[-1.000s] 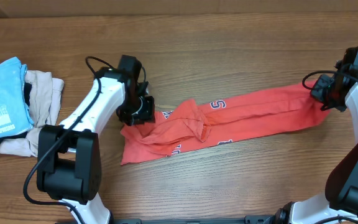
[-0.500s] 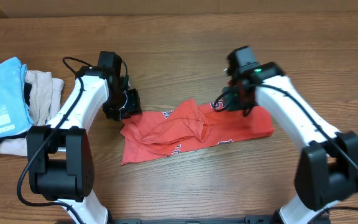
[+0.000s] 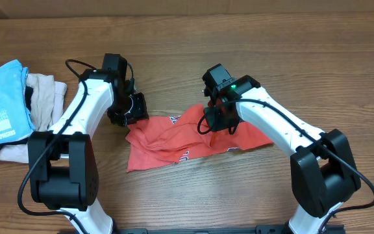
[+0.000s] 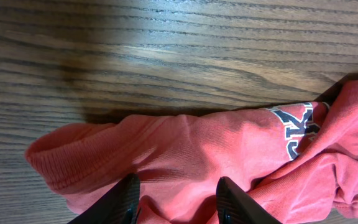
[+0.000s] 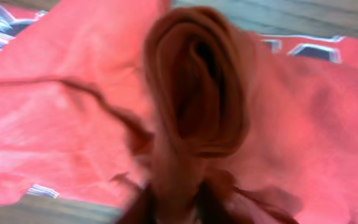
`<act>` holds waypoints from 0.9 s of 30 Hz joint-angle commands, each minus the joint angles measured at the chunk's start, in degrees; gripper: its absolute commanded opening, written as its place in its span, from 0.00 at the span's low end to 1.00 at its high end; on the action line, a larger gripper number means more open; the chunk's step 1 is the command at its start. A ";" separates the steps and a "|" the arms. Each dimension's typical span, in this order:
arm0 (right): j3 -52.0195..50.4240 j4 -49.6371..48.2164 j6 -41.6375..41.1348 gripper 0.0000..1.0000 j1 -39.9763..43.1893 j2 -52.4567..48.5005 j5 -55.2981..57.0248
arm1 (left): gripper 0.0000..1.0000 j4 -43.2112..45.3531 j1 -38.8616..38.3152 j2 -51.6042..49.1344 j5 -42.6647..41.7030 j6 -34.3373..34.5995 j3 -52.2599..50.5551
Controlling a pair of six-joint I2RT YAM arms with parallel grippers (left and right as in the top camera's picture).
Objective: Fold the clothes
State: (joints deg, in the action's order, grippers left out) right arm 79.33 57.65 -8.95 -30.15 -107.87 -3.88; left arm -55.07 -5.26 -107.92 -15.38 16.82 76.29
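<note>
Your coral-red short-sleeved T-shirt (image 3: 167, 140) lies bunched on the wooden desk (image 3: 271, 45). Its long axis runs from your left fingers (image 4: 128, 198) across to your right fingers (image 3: 211, 123), on a slight slant. The left fingers stand spread just over its ribbed left edge, with cloth under the gap and nothing pinched. A doubled-over roll of the shirt rises right in front of the right fingers. That wrist view is blurred, so you cannot tell whether they pinch it or stand apart. Well out beyond the left fingers, a light blue printed tee (image 3: 2, 97) rests on a beige garment (image 3: 45, 97), apart from the shirt.
</note>
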 commanded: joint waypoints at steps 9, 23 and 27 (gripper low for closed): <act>5.16 3.93 -0.31 0.60 3.32 1.49 3.08 | 0.45 0.02 -0.11 0.02 0.57 0.33 0.92; -2.51 -1.86 0.55 0.58 0.52 1.33 -12.79 | 0.46 -0.33 -0.11 0.02 0.59 0.31 0.92; -2.51 -7.28 1.92 0.58 -0.48 1.33 -22.86 | 0.47 -0.37 -0.11 0.02 0.57 0.31 0.92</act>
State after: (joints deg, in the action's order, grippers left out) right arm 77.01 52.42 -8.14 -29.93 -107.83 -18.65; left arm -55.31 -5.26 -107.92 -15.33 16.82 76.31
